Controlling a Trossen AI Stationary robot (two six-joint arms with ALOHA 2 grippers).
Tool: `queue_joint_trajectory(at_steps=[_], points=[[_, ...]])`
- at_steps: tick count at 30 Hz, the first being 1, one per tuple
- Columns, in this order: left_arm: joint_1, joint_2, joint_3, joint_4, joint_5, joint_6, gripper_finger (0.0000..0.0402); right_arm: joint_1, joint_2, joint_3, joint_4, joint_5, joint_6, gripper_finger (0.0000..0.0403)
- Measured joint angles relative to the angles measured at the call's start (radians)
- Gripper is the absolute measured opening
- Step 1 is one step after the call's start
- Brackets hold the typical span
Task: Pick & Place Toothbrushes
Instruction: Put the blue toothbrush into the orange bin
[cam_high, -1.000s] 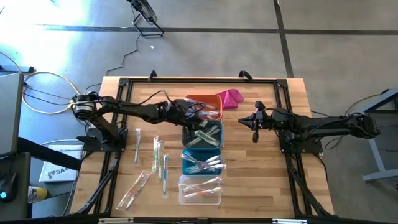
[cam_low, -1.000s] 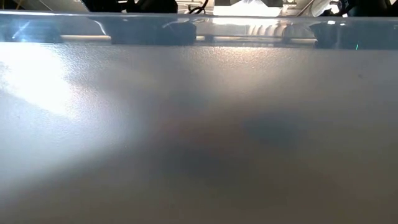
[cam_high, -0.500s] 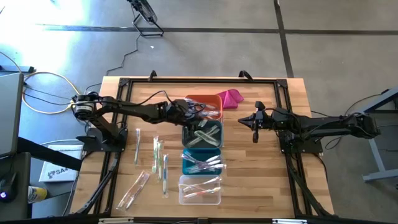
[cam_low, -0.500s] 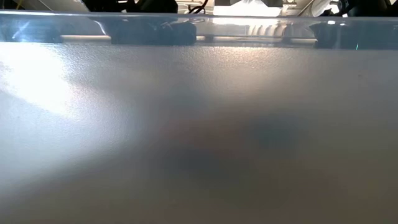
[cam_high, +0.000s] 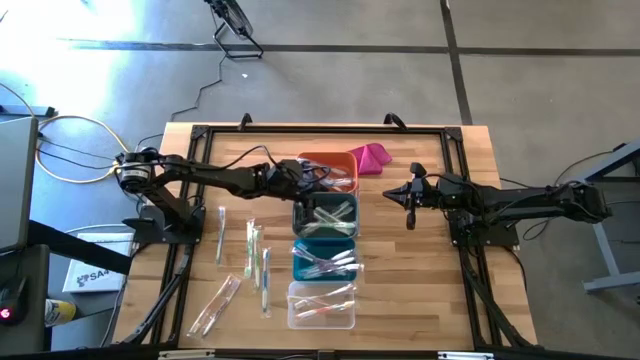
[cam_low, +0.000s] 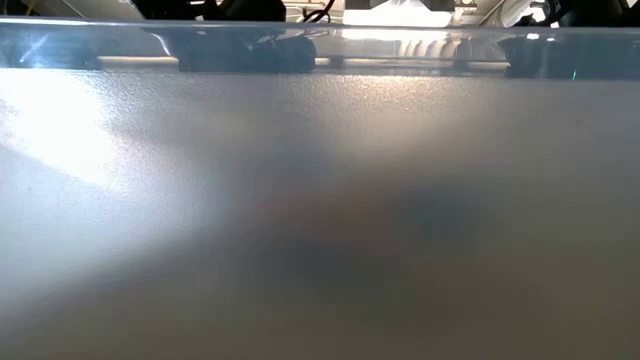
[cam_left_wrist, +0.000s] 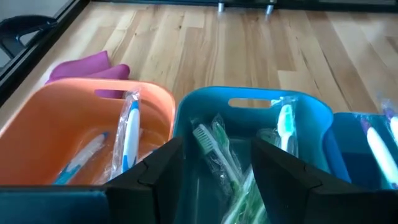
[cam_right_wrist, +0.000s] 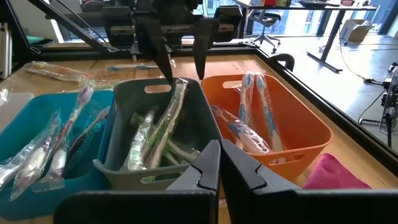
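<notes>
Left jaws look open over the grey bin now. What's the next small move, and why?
Probably lift the left gripper clear of the grey bin and swing it toward the loose toothbrushes on the table. Its jaws stand open and empty above the bin's green brushes, so that drop looks done, and several wrapped brushes remain unsorted.

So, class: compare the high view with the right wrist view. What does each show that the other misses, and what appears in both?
Only the high view shows all the loose toothbrushes lying on the table, the clear bin and the whole right arm.

Only the right wrist view shows the room's desks beyond.

Both show the orange bin, grey bin, teal bin, the magenta cloth and the open left gripper above the grey bin.
</notes>
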Motion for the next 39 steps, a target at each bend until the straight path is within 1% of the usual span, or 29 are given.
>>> queue_joint_trajectory(at_steps=[8, 12, 14, 18, 22, 26, 30, 35, 39], points=[[0.000, -0.015, 0.000, -0.021, 0.002, -0.113, 0.0180, 0.000, 0.000, 0.000, 0.000, 0.000, 0.000, 0.0004], [-0.006, -0.046, 0.001, -0.097, 0.049, -0.152, 0.0180, 0.000, 0.000, 0.000, 0.000, 0.000, 0.000, 0.0004], [-0.020, -0.070, 0.001, -0.137, 0.057, -0.175, 0.0178, 0.000, 0.000, 0.000, 0.000, 0.000, 0.000, 0.0004], [-0.057, -0.124, 0.001, -0.225, 0.048, -0.179, 0.0158, 0.000, 0.000, 0.000, 0.000, 0.000, 0.000, 0.0004], [-0.111, -0.175, 0.001, -0.329, 0.048, -0.234, 0.0121, 0.000, 0.000, 0.000, -0.002, 0.000, 0.001, 0.0004], [-0.168, -0.221, 0.001, -0.467, 0.045, -0.344, 0.0086, 0.000, 0.000, 0.000, -0.006, 0.000, 0.006, 0.0004], [-0.224, -0.256, 0.001, -0.606, 0.045, -0.504, 0.0063, 0.000, 0.000, 0.000, -0.006, 0.000, 0.007, 0.0004], [-0.280, -0.266, 0.001, -0.801, 0.045, -0.727, 0.0049, 0.000, 0.000, 0.000, -0.006, -0.001, 0.008, 0.0004], [-0.311, -0.266, 0.001, -0.966, 0.044, -0.872, 0.0045, 0.000, 0.000, 0.000, -0.006, -0.003, 0.008, 0.0004]])
